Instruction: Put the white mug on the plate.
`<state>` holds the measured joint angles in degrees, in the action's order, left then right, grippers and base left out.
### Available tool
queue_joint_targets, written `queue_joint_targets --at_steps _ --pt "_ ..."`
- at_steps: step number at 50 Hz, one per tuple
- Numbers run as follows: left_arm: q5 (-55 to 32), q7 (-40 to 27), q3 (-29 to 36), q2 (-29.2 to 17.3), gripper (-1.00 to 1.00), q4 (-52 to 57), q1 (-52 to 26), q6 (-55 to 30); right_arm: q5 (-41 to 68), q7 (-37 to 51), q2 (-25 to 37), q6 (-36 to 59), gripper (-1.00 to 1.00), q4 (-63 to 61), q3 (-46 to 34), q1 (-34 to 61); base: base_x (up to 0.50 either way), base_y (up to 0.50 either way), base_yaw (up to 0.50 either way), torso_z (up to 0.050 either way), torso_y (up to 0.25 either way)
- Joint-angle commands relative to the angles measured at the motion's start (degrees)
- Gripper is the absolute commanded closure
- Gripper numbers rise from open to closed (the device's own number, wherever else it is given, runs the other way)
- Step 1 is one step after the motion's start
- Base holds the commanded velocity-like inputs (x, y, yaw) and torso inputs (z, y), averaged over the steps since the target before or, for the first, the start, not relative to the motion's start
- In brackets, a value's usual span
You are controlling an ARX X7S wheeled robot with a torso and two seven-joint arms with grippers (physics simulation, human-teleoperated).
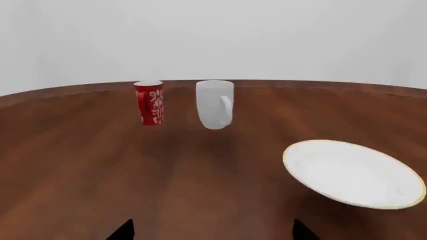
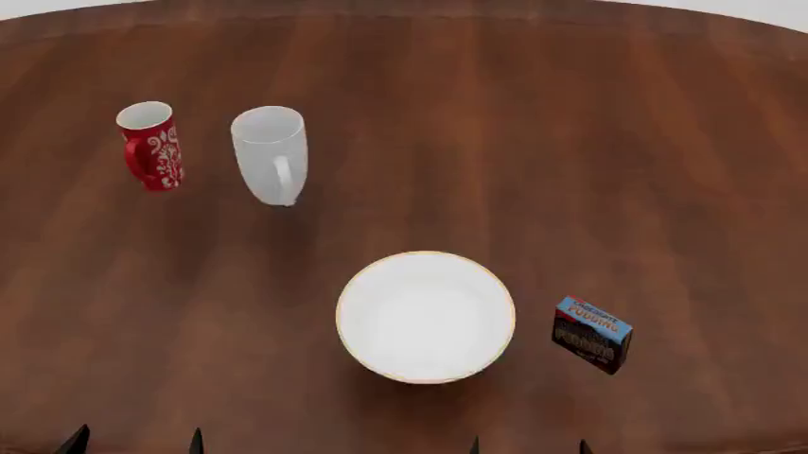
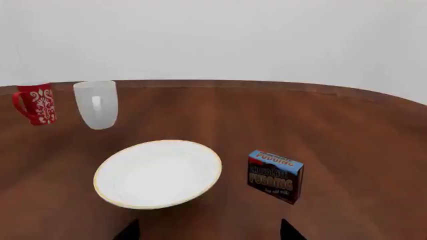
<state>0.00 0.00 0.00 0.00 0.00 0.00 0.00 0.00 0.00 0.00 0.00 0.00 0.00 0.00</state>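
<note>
The white mug [image 2: 269,153] stands upright at the far left of the brown table, handle toward me; it also shows in the left wrist view [image 1: 215,103] and the right wrist view [image 3: 96,104]. The plate [image 2: 426,316], white with a gold rim, lies near the table's front middle, empty; it shows in both wrist views [image 1: 353,172] [image 3: 158,172]. My left gripper [image 2: 135,442] is open and empty at the front left, far short of the mug. My right gripper [image 2: 529,445] is open and empty at the front, just near of the plate. Only the fingertips show.
A red mug with white floral pattern [image 2: 151,146] stands just left of the white mug. A blue and black pudding box [image 2: 591,334] stands right of the plate. The brown wooden table [image 2: 606,142] fills the view, its far edge curved.
</note>
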Motion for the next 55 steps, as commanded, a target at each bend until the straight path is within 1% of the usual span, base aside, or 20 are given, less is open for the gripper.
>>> queue_joint_targets --at_steps 1,8,16,27,31,34,36,39,40,42,44,46,49,50,55 --pt "-1.4 -1.5 1.5 -1.4 -1.00 0.2 0.0 -0.2 1.0 1.2 1.0 0.6 -1.00 -0.7 -1.2 -0.1 0.00 0.00 0.00 0.000 0.000" --pt "-2.8 -2.9 2.5 -2.5 -1.00 1.1 1.3 0.6 2.2 3.5 2.3 3.8 -1.00 -0.7 -2.1 0.2 0.00 0.00 0.00 0.000 0.000" --pt "-2.4 -4.1 4.1 -3.5 -1.00 2.7 1.2 -0.6 3.9 5.2 3.0 4.6 -1.00 1.7 -2.0 1.0 0.00 0.00 0.00 0.000 0.000" --pt "-2.3 -5.2 5.4 -4.6 -1.00 3.1 0.6 -0.9 5.3 6.7 4.1 6.8 -1.00 0.5 -2.1 2.1 0.00 0.00 0.00 0.000 0.000" --pt "-1.1 -5.2 6.3 -6.2 -1.00 8.9 -0.5 -5.1 5.1 7.7 4.9 10.3 -1.00 -4.8 -2.4 3.4 0.00 0.00 0.00 0.000 0.000" --pt "0.1 -5.1 6.6 -7.6 -1.00 16.4 -2.5 -11.1 6.2 8.1 5.6 15.6 -1.00 -11.7 -2.1 6.0 0.00 0.00 0.00 0.000 0.000" --pt "-0.6 -4.5 6.2 -8.2 -1.00 21.6 -4.7 -15.7 6.0 9.2 6.0 17.6 -1.00 -16.5 -1.6 8.5 0.00 0.00 0.00 0.000 0.000" --pt "2.0 -5.0 6.5 -9.6 -1.00 28.4 -8.7 -22.8 8.8 10.0 5.9 23.2 -1.00 -21.9 0.3 13.3 0.00 0.00 0.00 0.000 0.000" --pt "1.6 -4.3 6.2 -9.9 -1.00 31.1 -10.5 -25.7 9.3 10.4 6.2 25.5 -1.00 -23.7 0.5 15.1 0.00 0.00 0.00 0.000 0.000" --pt "-0.5 -3.1 5.1 -10.1 -1.00 33.7 -12.7 -29.1 8.9 11.2 6.6 26.8 -1.00 -25.6 0.4 16.9 0.00 0.00 0.00 0.000 0.000" --pt "1.2 -3.6 5.8 -10.9 -1.00 35.6 -14.3 -31.3 10.0 11.4 6.9 30.2 -1.00 -26.5 0.9 19.4 0.00 0.00 0.00 0.000 0.000" --pt "2.9 -4.0 6.4 -11.5 -1.00 38.4 -17.3 -36.4 9.1 12.0 7.6 31.1 -1.00 -26.9 0.4 20.7 0.00 0.00 0.00 0.000 0.000" --pt "1.5 -3.0 5.4 -11.5 -1.00 39.9 -19.3 -38.9 10.3 12.3 7.8 33.5 -1.00 -28.6 1.4 22.1 0.00 0.00 0.00 0.000 0.000" --pt "0.6 -2.7 4.6 -11.3 -1.00 39.9 -19.7 -39.2 10.1 12.5 7.9 33.1 -1.00 -28.8 1.4 22.4 0.00 0.00 0.00 0.000 0.000" --pt "0.9 -3.0 5.2 -11.5 -1.00 39.2 -20.4 -38.9 10.5 13.1 8.4 34.2 -1.00 -29.8 2.2 23.5 0.00 0.00 0.00 0.000 0.000"
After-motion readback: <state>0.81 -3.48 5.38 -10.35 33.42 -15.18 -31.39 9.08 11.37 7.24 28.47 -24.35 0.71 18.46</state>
